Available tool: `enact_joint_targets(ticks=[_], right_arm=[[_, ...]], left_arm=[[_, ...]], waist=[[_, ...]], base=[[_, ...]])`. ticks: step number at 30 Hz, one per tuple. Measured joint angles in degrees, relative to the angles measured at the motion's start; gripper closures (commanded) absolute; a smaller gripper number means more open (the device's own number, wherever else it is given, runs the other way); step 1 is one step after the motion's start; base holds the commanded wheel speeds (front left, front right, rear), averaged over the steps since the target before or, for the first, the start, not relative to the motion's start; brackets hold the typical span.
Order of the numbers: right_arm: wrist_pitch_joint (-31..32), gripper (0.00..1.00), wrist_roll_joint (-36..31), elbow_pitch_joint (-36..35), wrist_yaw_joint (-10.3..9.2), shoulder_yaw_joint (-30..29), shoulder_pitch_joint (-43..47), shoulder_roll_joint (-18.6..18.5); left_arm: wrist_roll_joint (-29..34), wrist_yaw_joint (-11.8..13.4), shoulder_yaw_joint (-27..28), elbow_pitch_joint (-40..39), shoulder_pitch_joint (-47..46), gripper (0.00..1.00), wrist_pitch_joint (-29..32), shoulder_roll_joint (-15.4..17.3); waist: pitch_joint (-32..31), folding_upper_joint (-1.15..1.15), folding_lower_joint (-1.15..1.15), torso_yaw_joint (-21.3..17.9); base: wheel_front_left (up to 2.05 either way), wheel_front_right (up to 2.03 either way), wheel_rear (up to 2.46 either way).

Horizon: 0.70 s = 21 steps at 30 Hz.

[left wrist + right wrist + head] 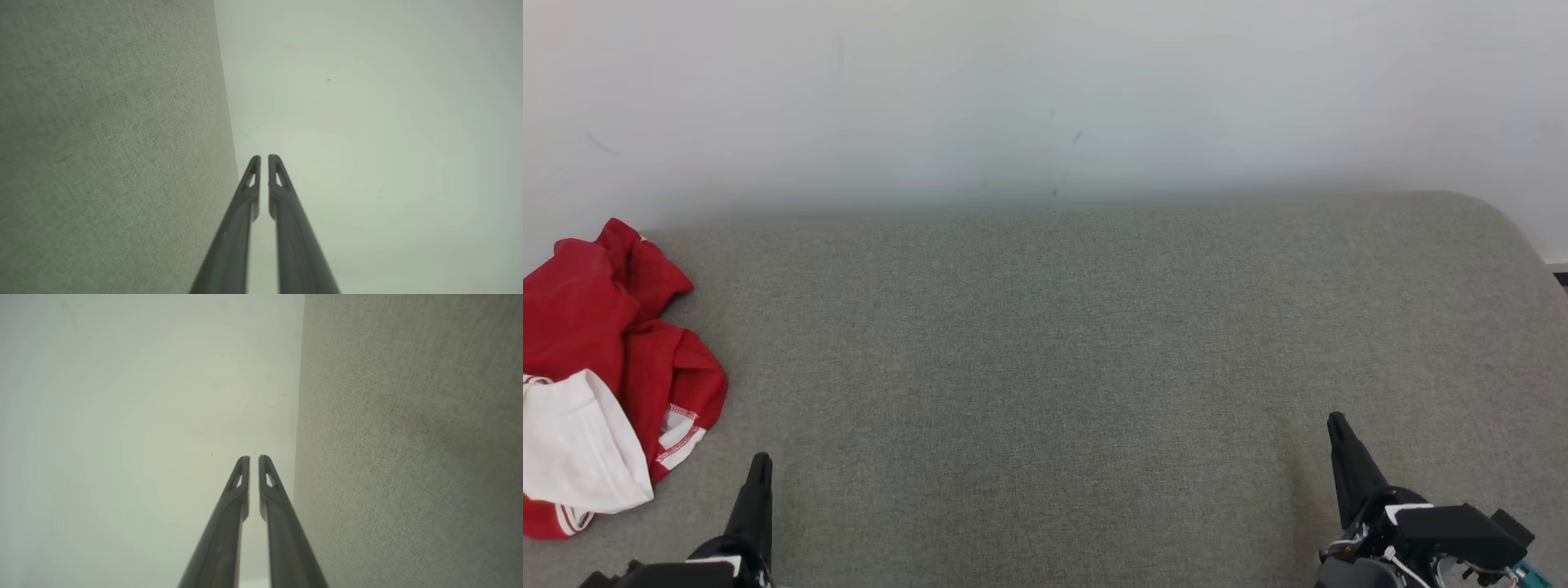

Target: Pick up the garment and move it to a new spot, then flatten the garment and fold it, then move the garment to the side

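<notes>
The crumpled red and white cloth garment (613,367) lies far left on the grey fabric pad (1045,351). My left gripper (760,465) and right gripper (1338,425) sit shut and empty, nothing grabbed yet.

Bright, even, soft light; head view sharp (wrist views hazy, green-tinted).

I note red and white garment (605,359) crumpled at far left of grey cushion (1045,367), my left gripper (760,464) near its lower edge, fingers together, right gripper (1337,425) well apart at lower right, fingers together, pale wall (1045,98) behind
</notes>
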Motion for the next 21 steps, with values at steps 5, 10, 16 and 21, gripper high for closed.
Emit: enact_joint_targets(ticks=[5, 10, 16, 21], right_arm=[[-0.04, 0.00, 0.00, 1.92, 0.00, 0.07, 1.79, 0.15], [-1.40, 0.00, -0.19, 1.19, 0.00, 1.13, 2.34, 0.15], [-3.10, 0.00, -3.49, -0.11, 0.00, 2.32, 2.42, 0.13], [-4.41, 0.00, -7.57, -1.25, 0.00, 3.10, 2.82, 0.14]], left_arm=[[0.00, 0.00, -0.22, 1.79, 1.82, 0.00, -0.04, -0.27], [0.12, 0.00, -0.67, 1.03, 2.36, 0.00, -1.45, -0.37], [3.18, 0.00, -0.80, 0.08, 2.54, 0.00, -3.01, -0.36], [6.80, 0.00, -0.32, -0.91, 2.89, 0.00, -4.42, -0.36]], waist=[[0.02, 0.00, 0.00, 0.00], [0.05, 0.00, 0.00, 0.02], [0.11, 0.00, 0.00, 0.02], [0.17, 0.00, 0.00, 0.03]], base=[[0.00, 0.00, 0.00], [0.00, 0.00, 0.00], [0.00, 0.00, 0.00], [0.00, 0.00, 0.00]])
